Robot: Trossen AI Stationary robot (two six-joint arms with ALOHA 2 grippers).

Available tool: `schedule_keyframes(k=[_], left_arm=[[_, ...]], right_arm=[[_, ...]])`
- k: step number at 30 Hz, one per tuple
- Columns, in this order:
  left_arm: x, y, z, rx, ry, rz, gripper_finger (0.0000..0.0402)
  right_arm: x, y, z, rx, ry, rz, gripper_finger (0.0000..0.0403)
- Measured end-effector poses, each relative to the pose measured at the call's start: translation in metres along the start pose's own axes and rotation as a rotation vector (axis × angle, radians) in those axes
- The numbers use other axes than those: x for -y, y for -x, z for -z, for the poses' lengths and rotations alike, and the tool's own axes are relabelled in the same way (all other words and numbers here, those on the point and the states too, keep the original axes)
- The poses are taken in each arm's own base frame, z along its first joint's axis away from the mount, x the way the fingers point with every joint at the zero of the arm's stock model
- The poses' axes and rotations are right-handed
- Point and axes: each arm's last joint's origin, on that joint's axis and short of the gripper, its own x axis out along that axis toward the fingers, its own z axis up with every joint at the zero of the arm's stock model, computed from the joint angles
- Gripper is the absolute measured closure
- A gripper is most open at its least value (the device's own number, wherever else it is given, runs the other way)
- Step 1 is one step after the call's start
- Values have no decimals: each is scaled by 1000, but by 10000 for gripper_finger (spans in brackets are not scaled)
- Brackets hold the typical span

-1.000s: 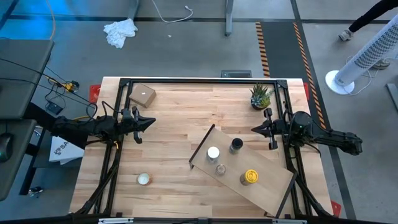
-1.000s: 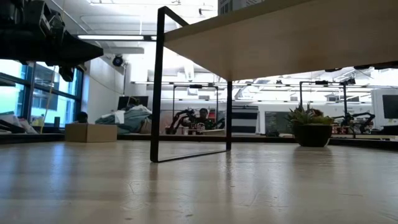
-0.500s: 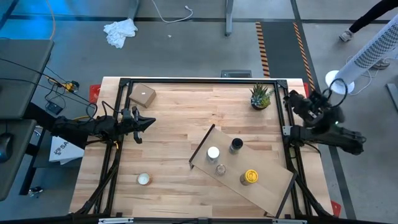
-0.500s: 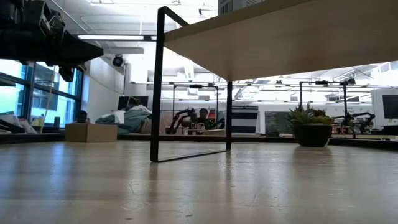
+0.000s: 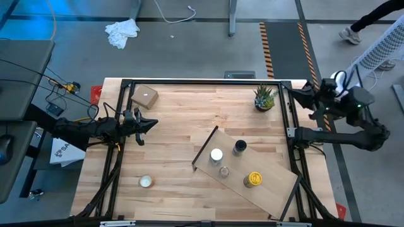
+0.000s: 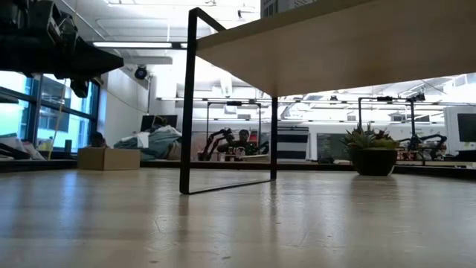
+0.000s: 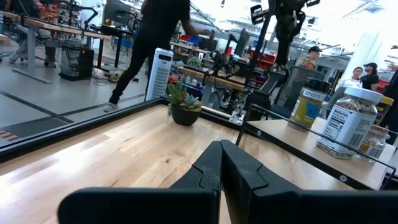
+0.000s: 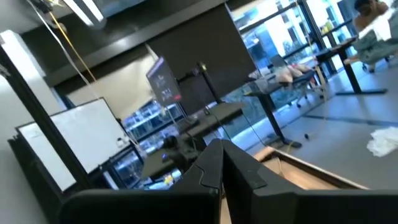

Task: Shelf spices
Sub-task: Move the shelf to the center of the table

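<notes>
The shelf [image 5: 246,169], a light-wood plank on black frame legs, stands slantwise on the table's right half. Its underside [image 6: 342,45] fills the top of the low view. On it stand the white-capped jar [image 5: 216,154], the black-capped jar [image 5: 239,147], the small clear glass jar [image 5: 224,171] and the yellow jar [image 5: 254,180]. My left gripper [image 5: 153,123] hovers shut over the table's left side, pointing at the shelf [image 7: 311,146]. My right gripper [image 5: 298,93] is shut and raised at the far right corner, its wrist view [image 8: 222,152] looking into the room.
A potted plant [image 5: 265,96] sits near the far right corner and a small cardboard box [image 5: 145,96] near the far left. A small round tin [image 5: 146,181] lies near the near left edge. A black frame [image 5: 202,82] rims the table. A person walks beyond the right side.
My right arm has swung away from the shelf's far end, rising and moving toward the table's far right corner, and has tipped so its fingers point up into the room. The jars and shelf have stayed where they were.
</notes>
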Motion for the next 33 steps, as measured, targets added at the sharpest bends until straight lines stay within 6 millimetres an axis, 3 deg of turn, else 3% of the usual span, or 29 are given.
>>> schedule_keyframes(k=[5,12,15,18,22,24,28,33], left_arm=[[-2,0,-2,33,-28,-67,400],[1,1,-16,169,203,-31,400],[-1,2,-22,251,333,-96,400],[1,4,-43,365,489,-51,401],[15,3,-89,367,427,14,401],[24,-3,-116,334,330,-12,401],[44,-29,-159,141,107,-95,401],[55,-55,-188,-105,-14,-203,401]], right_arm=[[-7,-9,-13,12,-54,22,402],[-10,-27,-16,-19,-71,43,402],[-11,-33,-17,-6,-102,37,402],[-17,-43,-23,55,-172,-47,402],[-28,-64,-28,38,-196,-298,402],[-28,-78,-17,-120,-290,-330,402],[-21,-96,17,-671,-495,-259,402],[-29,-87,36,-1210,-668,-248,403]])
